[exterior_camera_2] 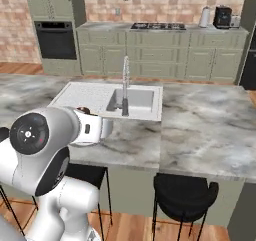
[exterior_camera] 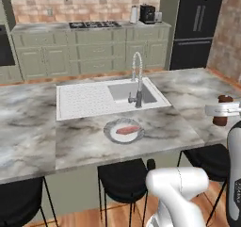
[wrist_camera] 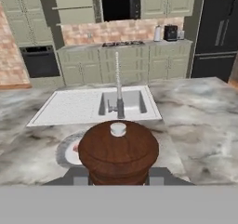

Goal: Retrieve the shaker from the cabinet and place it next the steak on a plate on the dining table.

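My gripper [exterior_camera: 222, 109] is shut on the shaker [exterior_camera: 223, 109], a dark brown wooden mill held upright above the right end of the dining table [exterior_camera: 33, 127]. In the hand view its round top and pale knob [wrist_camera: 118, 148] sit between my grey fingers [wrist_camera: 80, 177]. The plate [exterior_camera: 112, 135] lies in front of the sink with the pinkish steak [exterior_camera: 127, 130] on it, well to the left of the shaker. From the hand, the plate [wrist_camera: 65, 152] peeks out left of and below the shaker. In the right base view my arm covers all but the shaker's top [exterior_camera_2: 84, 110]. The sage-green cabinet [wrist_camera: 74, 7] is on the far wall.
A white inset sink [exterior_camera: 84, 100] with a steel tap [exterior_camera: 137, 80] sits mid-island behind the plate. Black stools [exterior_camera: 123, 175] stand under the near edge. Stove, oven [exterior_camera_2: 56, 40] and a black fridge [exterior_camera: 195, 26] line the far wall.
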